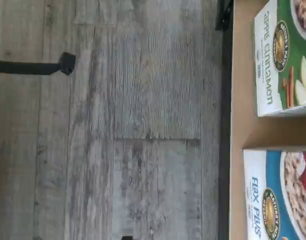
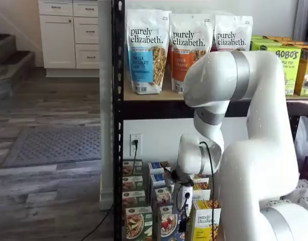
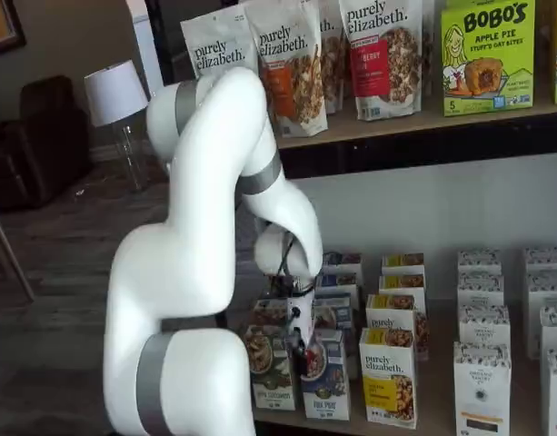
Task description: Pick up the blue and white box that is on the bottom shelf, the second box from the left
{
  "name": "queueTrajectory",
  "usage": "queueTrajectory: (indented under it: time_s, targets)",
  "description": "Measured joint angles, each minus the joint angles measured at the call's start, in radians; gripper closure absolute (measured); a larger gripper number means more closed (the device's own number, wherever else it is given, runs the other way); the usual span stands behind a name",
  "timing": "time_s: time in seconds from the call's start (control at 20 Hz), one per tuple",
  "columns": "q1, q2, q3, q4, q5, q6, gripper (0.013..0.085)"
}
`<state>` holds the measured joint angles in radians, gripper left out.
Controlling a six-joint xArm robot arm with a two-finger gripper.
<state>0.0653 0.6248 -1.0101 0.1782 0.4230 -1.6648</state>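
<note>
The blue and white box [image 1: 277,195] reads "Flax Plus" and stands upright at the front edge of the bottom shelf [image 1: 240,130]. It shows in both shelf views [image 2: 167,224] [image 3: 328,391], to the right of a green apple-cinnamon box [image 1: 282,55]. My gripper [image 3: 301,341] hangs low in front of the front row, just left of and above the blue box. It also shows in a shelf view [image 2: 183,216], white body with dark fingers side-on. No box is between the fingers, and the jaws stand wide. The wrist view looks down past the shelf's front edge onto the floor.
A yellow-and-white "purely elizabeth" box [image 3: 389,377] stands just right of the blue one, with more rows behind. White boxes [image 3: 482,386] fill the shelf's right part. Tall granola bags [image 2: 147,50] sit on the upper board. A black rack post [image 2: 118,125] rises at the left.
</note>
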Motion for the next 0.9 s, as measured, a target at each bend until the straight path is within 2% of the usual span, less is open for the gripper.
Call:
queueTrajectory:
  time_s: [0.4,0.7,0.9]
  targets:
    - [0.023,0.008,0.003,0.028,0.001,-0.005,0.013]
    - [0.031,0.003,0.015,0.137,-0.029,-0.098,0.013]
    - [0.03,-0.003,0.017,0.164,-0.034,-0.124,0.013]
